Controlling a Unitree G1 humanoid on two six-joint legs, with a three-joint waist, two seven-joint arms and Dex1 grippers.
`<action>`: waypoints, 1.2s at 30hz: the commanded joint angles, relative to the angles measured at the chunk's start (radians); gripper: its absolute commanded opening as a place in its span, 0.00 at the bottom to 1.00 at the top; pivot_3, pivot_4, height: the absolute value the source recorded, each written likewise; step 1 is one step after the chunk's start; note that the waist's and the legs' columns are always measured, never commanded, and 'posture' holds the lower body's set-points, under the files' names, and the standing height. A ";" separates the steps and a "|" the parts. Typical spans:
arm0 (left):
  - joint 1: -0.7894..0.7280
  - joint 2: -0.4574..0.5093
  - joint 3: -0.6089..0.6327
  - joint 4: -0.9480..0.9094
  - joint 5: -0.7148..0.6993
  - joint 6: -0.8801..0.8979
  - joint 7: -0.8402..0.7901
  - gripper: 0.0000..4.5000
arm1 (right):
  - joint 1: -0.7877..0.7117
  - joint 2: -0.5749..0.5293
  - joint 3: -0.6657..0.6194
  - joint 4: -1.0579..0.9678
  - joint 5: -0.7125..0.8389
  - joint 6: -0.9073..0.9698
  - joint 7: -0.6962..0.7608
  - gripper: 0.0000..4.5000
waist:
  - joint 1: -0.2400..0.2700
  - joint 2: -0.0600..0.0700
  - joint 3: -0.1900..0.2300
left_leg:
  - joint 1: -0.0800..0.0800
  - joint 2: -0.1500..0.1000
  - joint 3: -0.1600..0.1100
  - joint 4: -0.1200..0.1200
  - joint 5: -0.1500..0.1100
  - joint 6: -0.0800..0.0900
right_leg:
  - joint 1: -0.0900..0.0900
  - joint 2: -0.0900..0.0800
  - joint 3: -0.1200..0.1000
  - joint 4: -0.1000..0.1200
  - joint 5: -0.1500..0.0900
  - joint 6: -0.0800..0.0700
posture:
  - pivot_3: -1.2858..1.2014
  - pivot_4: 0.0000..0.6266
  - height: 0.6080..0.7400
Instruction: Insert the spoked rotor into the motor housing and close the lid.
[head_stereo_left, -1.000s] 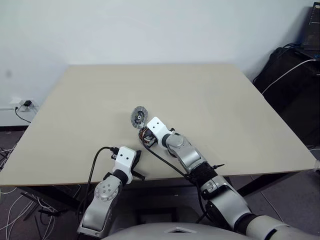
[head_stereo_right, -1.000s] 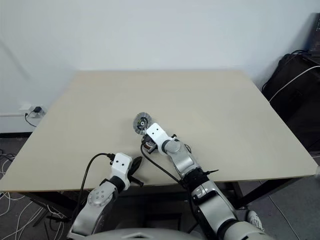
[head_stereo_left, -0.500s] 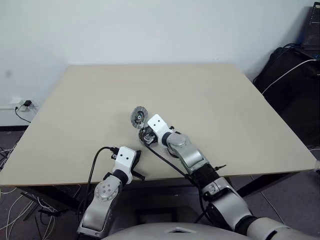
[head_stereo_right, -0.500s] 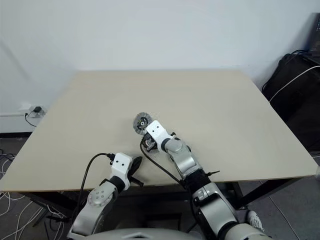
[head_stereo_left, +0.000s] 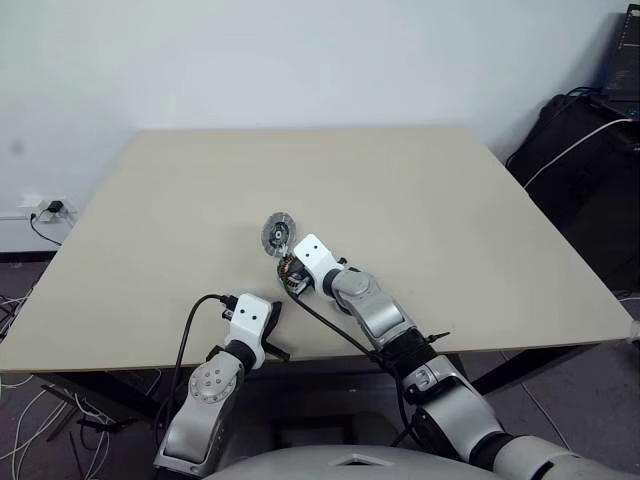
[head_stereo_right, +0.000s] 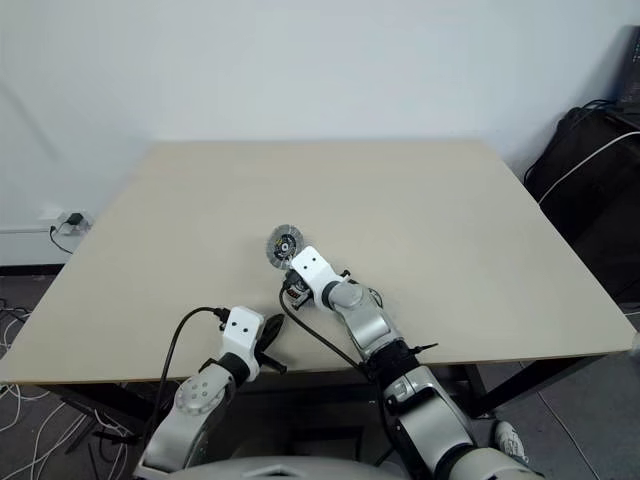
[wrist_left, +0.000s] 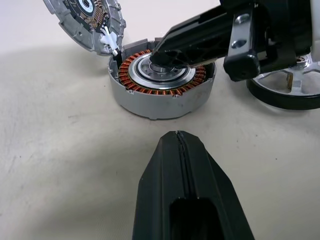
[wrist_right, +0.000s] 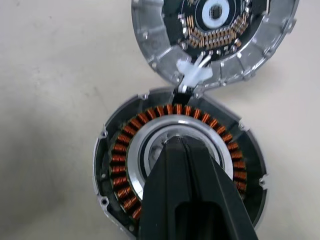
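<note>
1. The spoked rotor (wrist_left: 292, 87) is lying flat on the table (head_stereo_left: 420, 200), just beside the motor housing (wrist_left: 161, 82), on the side where the right arm is reaching in; its hub axis is pointing straight up.
2. The housing is sitting upright with its copper coil ring and hollow centre exposed. The lid (wrist_right: 215, 37) is standing open, hinged at the housing's far edge and tilting away.
3. The right gripper (wrist_right: 176, 142) is closed on nothing, its tip resting over the housing's centre, apparently touching it.
4. The left gripper (wrist_left: 178, 136) is also closed and empty, pointing at the housing from well short of it.
5. Judgement: the right gripper is nearer the rotor and needs to shift sideways, open, and lift it over the hollow centre.
</note>
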 joint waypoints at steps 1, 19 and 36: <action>-0.008 0.000 0.007 -0.041 -0.014 -0.006 -0.001 0.00 | -0.011 0.003 0.003 -0.020 -0.002 0.005 0.011 0.00 | 0.000 0.000 0.000 | 0.000 0.000 0.000 0.000 0.000 0.000 | 0.000 0.000 0.000 0.000 0.000 0.000 | 0.52 0.00 1.00; -0.010 -0.005 0.006 -0.035 -0.016 -0.004 -0.005 0.00 | 0.031 -0.034 0.059 -0.104 -0.005 0.068 0.108 0.00 | 0.000 0.000 0.000 | 0.000 0.000 0.000 0.000 0.000 0.000 | 0.000 0.000 0.000 0.000 0.000 0.000 | 0.52 0.00 1.00; -0.010 -0.005 0.007 -0.037 -0.015 -0.005 -0.004 0.00 | -0.021 0.019 -0.043 -0.061 0.008 -0.038 -0.049 0.00 | 0.000 0.000 0.000 | 0.000 -0.001 0.000 -0.001 0.000 0.000 | 0.000 0.000 0.000 0.000 0.000 0.000 | 0.52 0.00 1.00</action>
